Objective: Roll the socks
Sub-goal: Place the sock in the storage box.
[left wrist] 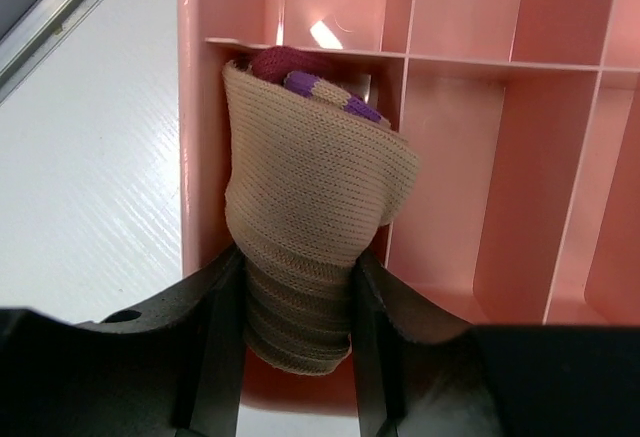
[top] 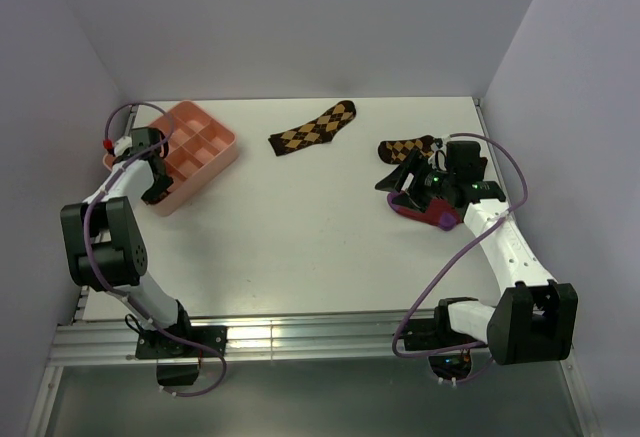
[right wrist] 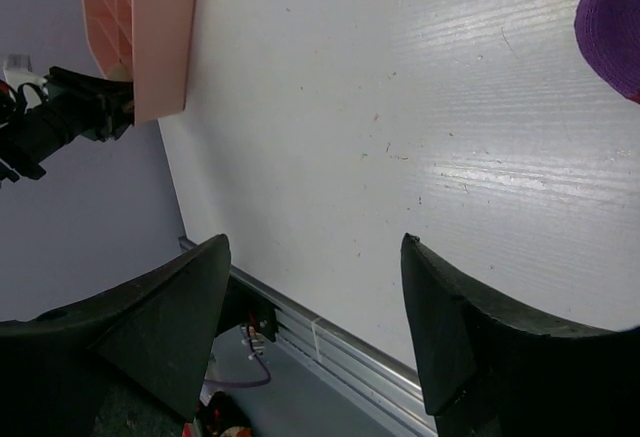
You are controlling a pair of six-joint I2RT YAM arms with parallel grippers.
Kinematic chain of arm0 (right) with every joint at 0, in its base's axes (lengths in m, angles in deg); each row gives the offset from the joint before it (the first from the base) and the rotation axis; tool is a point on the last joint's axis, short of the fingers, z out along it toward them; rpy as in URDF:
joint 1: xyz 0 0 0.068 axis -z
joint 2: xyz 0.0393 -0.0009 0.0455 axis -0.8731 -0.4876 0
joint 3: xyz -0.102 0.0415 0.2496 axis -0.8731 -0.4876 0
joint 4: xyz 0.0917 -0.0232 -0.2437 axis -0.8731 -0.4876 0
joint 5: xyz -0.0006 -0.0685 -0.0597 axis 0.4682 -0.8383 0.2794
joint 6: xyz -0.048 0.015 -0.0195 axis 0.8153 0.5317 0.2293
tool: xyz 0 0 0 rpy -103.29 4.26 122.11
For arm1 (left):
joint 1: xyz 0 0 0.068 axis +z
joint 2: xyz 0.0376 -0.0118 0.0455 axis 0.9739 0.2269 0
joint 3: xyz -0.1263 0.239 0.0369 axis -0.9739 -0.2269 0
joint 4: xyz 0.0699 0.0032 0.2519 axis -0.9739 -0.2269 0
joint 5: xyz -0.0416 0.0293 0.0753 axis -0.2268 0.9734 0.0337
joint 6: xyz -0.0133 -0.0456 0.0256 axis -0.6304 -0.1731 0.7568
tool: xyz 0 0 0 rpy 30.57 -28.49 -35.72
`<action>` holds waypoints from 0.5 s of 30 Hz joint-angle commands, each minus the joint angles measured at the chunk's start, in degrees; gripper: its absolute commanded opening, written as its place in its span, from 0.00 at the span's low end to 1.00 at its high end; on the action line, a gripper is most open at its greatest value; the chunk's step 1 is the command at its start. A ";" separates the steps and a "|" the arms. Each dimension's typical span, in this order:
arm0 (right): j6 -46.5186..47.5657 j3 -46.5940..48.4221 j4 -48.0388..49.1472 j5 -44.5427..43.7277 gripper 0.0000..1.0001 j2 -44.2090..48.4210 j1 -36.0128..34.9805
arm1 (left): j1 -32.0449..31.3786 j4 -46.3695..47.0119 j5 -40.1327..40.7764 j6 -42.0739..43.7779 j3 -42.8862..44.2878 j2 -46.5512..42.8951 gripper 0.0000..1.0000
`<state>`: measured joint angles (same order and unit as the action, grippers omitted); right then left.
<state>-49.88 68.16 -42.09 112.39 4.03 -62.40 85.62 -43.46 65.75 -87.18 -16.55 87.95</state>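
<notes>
The left hand (left wrist: 298, 307) squeezes the rolled tan sock (left wrist: 310, 187) between its 2 fingers. The roll sits in 1 box of the pink tray (top: 222, 147), right against the tray's outer wall. Maroon and purple bits peek out on top. The tray lies at the far left of the white surface (top: 300, 237).

The right hand (right wrist: 312, 247) is open and holds nothing. The crimson sock (top: 420, 211) with its purple toe lies just beside it, near the right edge. 2 brown diamond socks (top: 313, 129) lie toward the far edge. A wide stretch of surface lies between the tray and the right hand.
</notes>
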 commanded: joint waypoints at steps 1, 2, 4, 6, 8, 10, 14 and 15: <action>0.58 -0.14 2.06 0.88 0.76 -0.08 0.44 | 1.11 -0.53 -2.38 -0.52 -0.83 2.10 0.03; 0.58 -0.14 2.07 0.97 0.76 0.01 0.44 | 1.29 -0.97 -2.38 -0.34 -0.66 2.28 0.05; 0.76 -0.05 1.89 0.80 0.76 0.01 0.44 | 1.38 -1.06 -2.30 -0.08 -0.48 1.93 0.13; 0.84 0.12 1.80 0.80 0.76 0.01 0.44 | 1.46 -1.15 -1.95 0.10 -0.48 0.61 0.20; 0.76 0.04 1.89 1.06 0.75 -0.17 0.53 | 1.38 -1.59 -1.51 0.27 0.22 -0.09 0.27; 0.58 0.04 2.24 1.58 0.75 -0.34 0.62 | 1.38 -2.46 -0.89 0.54 0.92 -0.36 0.35; 0.32 -0.14 2.68 2.38 0.75 -0.43 0.71 | 1.38 -3.26 -0.80 0.63 2.07 -1.24 0.45; 0.32 -0.23 2.59 2.38 0.75 -0.52 0.71 | 1.38 -3.17 -0.80 0.54 2.07 -1.59 0.47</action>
<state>-49.90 68.07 -41.65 113.31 3.65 -62.14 86.56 -43.68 64.84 -86.96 -16.18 88.96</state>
